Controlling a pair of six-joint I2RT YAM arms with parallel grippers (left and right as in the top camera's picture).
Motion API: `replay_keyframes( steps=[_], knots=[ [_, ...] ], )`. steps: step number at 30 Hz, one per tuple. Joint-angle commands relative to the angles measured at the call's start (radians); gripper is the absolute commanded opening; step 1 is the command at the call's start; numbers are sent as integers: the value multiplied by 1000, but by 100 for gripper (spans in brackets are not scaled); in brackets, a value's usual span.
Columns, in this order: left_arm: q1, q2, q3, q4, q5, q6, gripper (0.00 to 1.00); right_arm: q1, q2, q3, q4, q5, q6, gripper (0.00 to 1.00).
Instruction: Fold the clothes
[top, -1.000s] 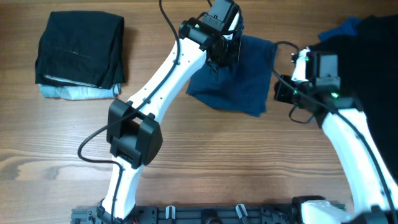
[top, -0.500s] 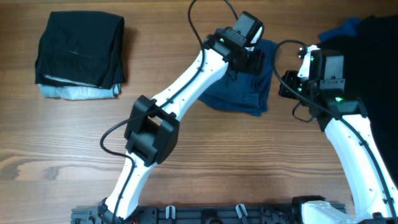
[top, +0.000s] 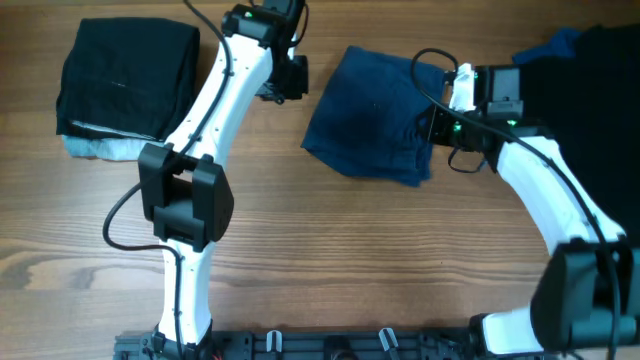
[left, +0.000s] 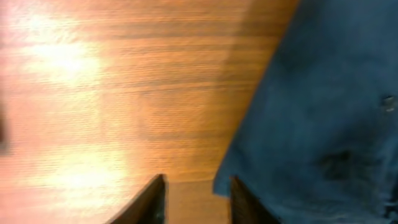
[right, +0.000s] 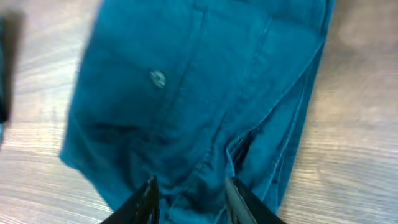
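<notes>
The dark navy shorts (top: 368, 112) lie folded on the wooden table at the back centre. My left gripper (top: 284, 80) is open and empty, just left of the shorts over bare wood. In the left wrist view its fingers (left: 196, 200) are spread, with the shorts' corner (left: 323, 112) by the right finger. My right gripper (top: 433, 126) is at the shorts' right edge. In the right wrist view its fingers (right: 189, 200) are open over the creased cloth (right: 199, 87), which has a small button.
A folded stack stands at the back left: a black garment (top: 128, 78) on a light blue one (top: 125, 149). A pile of black cloth (top: 600, 100) with a royal blue piece (top: 552, 45) lies at the back right. Cables trail from both arms.
My left gripper has let go of the shorts and swung left off them onto bare wood. The shorts now lie flat. My right gripper has moved left onto their right edge.
</notes>
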Motion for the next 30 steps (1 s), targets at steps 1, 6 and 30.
replay_keyframes(
  steps=[1, 6, 30],
  knots=[
    [10, -22, 11, -32, -19, 14, 39, -34, 67, 14, -43, -24, 79, 48],
    [10, -15, 11, -36, -19, 14, 39, -46, 129, 14, -67, -31, 183, 63],
    [9, -15, 11, -55, -19, 14, 39, -44, 243, 6, 202, 7, 219, 55]
  ],
)
